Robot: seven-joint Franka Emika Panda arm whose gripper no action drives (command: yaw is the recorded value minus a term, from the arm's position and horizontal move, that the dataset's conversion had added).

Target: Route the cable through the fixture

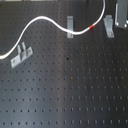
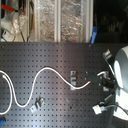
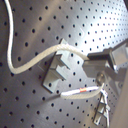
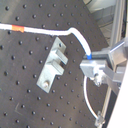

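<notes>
The white cable snakes across the black perforated board, its red band lying just left of the fixture, a small slanted grey clip. From the band the cable rises toward my gripper at the top right of the first exterior view. In the second wrist view the cable passes the wide end of the fixture without entering it, then bends into my gripper, which is shut on it. A loose tail hangs beyond the fingers. The first wrist view shows the fixture with the cable draped by it.
A straight upright clip stands mid-board with the cable running past its base. A twin-pronged silver bracket sits at the first exterior view's left. The white arm fills the second exterior view's right; shelving and clutter line the back.
</notes>
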